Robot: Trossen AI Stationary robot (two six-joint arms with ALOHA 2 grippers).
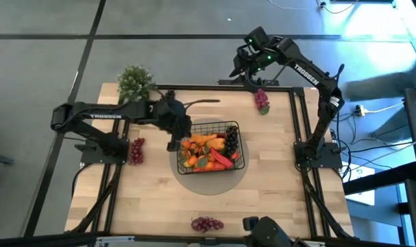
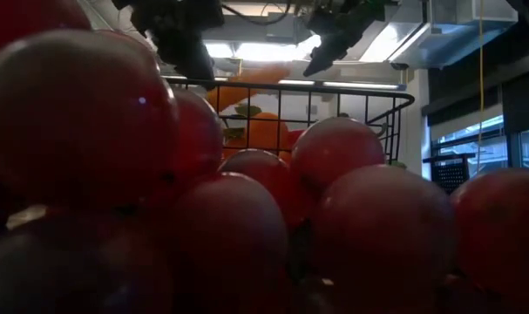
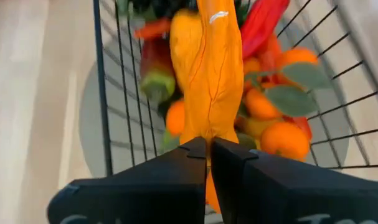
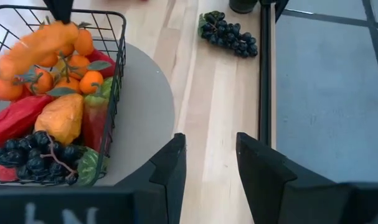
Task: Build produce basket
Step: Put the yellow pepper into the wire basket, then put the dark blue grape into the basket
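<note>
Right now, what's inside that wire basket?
The basket holds oranges, a red pepper, dark grapes and a yellow-orange piece. The left gripper holds an orange carrot-like piece over it. The lower layer is covered.

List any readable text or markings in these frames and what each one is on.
"TROSSEN" on the right arm, high view, white letters along its upper link.
"TROSSEN", small and only just legible, on the left arm, high view.
White lettering on the right gripper body at the edge of the right wrist view: cut off, unreadable.
Faint letters on the left gripper body, left wrist view: cut off, unreadable.
Nothing readable on the basket or the produce.
</note>
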